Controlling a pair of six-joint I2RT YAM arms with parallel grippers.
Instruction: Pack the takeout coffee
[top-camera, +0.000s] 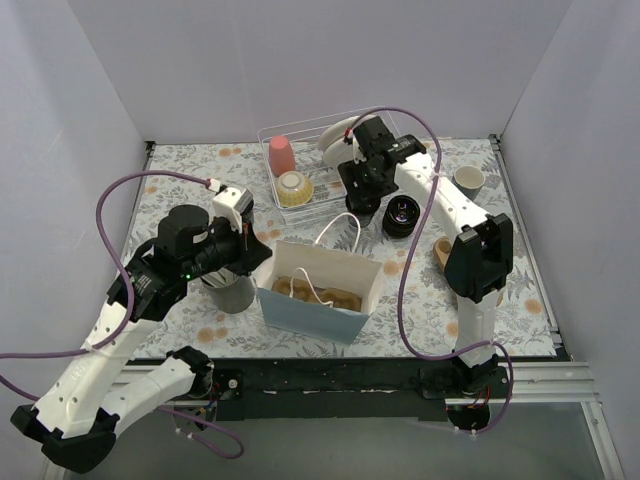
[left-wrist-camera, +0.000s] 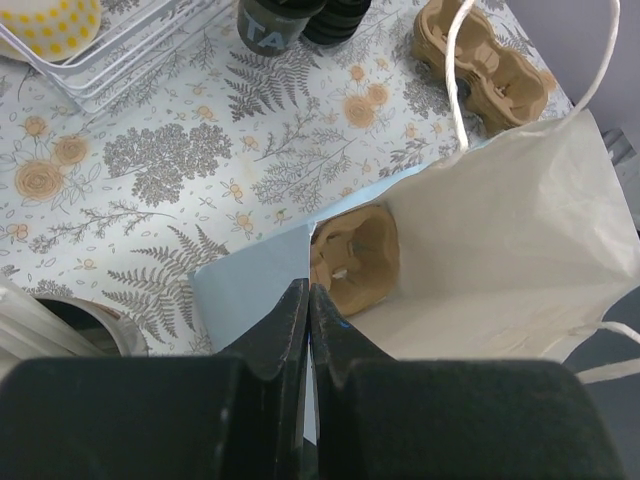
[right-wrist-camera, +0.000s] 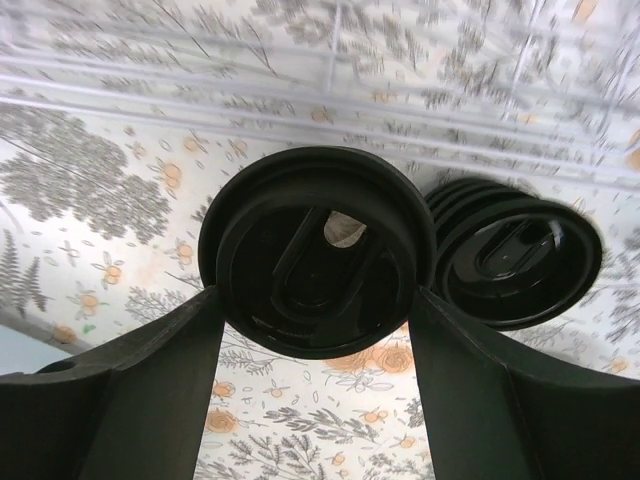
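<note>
Floral worktop (top-camera: 520, 300): right claw (right-wrist-camera: 315, 297) straddles the upright takeout coffee (right-wrist-camera: 318, 225), fingers wide at three and nine o'clock, possibly touching its lid; left claw (left-wrist-camera: 308, 300), pinched closed, sits farther off.

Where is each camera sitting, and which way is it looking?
Top external: above and behind, looking down on the table and paper bag; left arm, right arm show.
Left wrist: on the left arm, looking past the shut left fingers into the bag.
Right wrist: on the right arm, looking down between the right fingers at a coffee cup.
Top and left wrist both show the bag.
</note>
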